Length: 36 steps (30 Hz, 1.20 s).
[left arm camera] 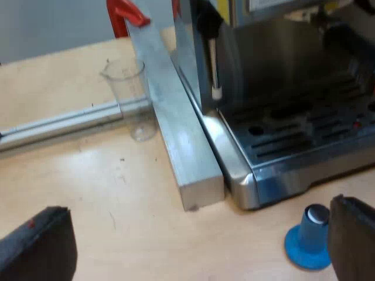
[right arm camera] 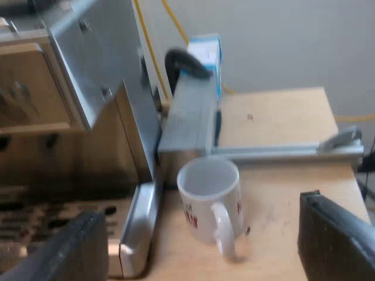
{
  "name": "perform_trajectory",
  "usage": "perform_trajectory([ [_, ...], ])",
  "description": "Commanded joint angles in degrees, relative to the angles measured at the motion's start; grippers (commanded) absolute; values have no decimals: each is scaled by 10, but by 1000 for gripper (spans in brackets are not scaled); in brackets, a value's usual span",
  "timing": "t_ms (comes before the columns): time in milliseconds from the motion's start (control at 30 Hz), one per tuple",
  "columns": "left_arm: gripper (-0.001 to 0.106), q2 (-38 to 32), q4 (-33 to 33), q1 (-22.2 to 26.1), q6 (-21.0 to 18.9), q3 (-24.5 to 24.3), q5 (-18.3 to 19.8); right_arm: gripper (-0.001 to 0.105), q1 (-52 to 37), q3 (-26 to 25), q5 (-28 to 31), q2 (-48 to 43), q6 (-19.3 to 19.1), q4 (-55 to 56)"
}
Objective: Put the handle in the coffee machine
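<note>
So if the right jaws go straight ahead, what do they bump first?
Most likely the white mug, upright straight ahead of the right gripper, whose jaws stand open; how far is unclear.

Noted clear measuring glass [left arm camera: 132, 100] upright on wooden table [left arm camera: 70, 76], just beside aluminium bar [left arm camera: 176, 134] running 11 to 5 o'clock; red clamp [left arm camera: 128, 14] at bar's 11 o'clock end. Blue tamper [left arm camera: 309, 239] standing on its wide base, apart from bar's near end. From right wrist: white mug [right arm camera: 205, 196] with red print, upright, handle at its 5 o'clock, close to aluminium profile [right arm camera: 190, 117]; blue-and-white box [right arm camera: 207, 52] and yellow cable [right arm camera: 150, 52] beyond.
</note>
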Motion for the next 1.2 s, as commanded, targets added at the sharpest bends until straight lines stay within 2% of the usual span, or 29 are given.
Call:
perform_trajectory([
  [33, 87, -79, -8, -2, -6, 21, -8, 69, -1, 20, -4, -21, 0, -8],
  [267, 87, -79, -11, -2, -6, 55, -8, 69, -1, 65, -4, -21, 0, -8],
  [633, 87, -79, -12, -2, -6, 54, -8, 69, -1, 116, -4, -21, 2, -6],
  [1200, 87, -79, -14, -2, -6, 54, -8, 69, -1, 116, -4, -21, 4, -9],
])
